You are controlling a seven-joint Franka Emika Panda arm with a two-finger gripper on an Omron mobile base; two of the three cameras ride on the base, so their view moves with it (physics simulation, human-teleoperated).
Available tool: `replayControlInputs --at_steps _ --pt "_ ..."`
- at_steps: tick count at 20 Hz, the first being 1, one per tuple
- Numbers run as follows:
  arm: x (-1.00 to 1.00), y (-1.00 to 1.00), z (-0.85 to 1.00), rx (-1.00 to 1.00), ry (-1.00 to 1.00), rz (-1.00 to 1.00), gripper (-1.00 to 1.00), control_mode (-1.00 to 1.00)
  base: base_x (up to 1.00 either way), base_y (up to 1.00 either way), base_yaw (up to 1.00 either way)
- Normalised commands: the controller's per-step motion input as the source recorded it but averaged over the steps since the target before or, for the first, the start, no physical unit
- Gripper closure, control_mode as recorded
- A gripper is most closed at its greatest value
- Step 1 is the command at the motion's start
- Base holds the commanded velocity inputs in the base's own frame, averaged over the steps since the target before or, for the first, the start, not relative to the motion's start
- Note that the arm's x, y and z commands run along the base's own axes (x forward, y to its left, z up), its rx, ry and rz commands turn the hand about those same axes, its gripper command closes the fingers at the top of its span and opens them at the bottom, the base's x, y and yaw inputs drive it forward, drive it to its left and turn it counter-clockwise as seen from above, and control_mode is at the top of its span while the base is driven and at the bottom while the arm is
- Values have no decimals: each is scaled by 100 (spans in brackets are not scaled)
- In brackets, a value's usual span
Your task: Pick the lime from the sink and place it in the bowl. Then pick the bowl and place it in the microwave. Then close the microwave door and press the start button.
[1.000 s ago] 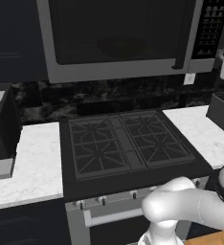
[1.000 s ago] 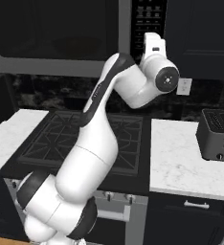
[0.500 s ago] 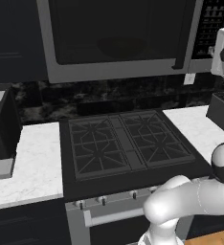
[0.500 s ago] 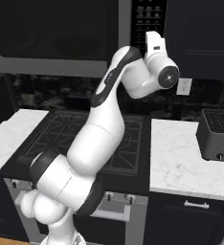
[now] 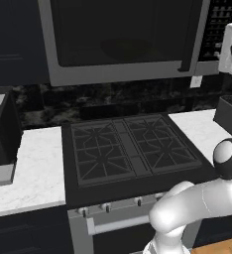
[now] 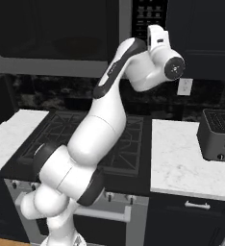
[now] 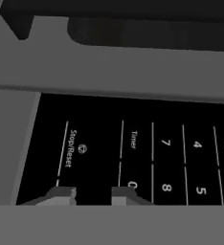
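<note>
The microwave (image 5: 123,75) hangs above the stove, and the microwave door (image 5: 118,34) is closed, its dark handle (image 5: 187,47) upright at the right side. Behind the glass a dim rounded shape shows; I cannot tell whether it is the bowl. The lime and the sink are out of view. My white hand (image 6: 156,41) is raised against the black button panel (image 6: 142,14). In the hand view my gripper (image 7: 92,195) is close to that panel (image 7: 133,143), under the Stop/Reset key and beside the Timer key. Its fingertips are slightly apart, with nothing between them.
A black gas cooktop (image 5: 133,149) lies below the microwave between white marble counters (image 6: 181,158). A dark toaster (image 6: 218,134) stands on the right counter, and a dark box-shaped appliance (image 5: 1,129) on the left one. A wall outlet (image 6: 184,86) is beside the hand.
The arm's lower links and elbow have swung into a new pose. The hand has stayed at the button panel and risen slightly.
</note>
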Motion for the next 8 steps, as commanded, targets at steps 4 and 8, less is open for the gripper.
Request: replayControlInputs --at_steps 4,8 --pt "-88 6 -11 0 -18 2 100 -100 0 0 0" --pt "-100 25 -35 0 -11 2 100 -100 0 0 0"
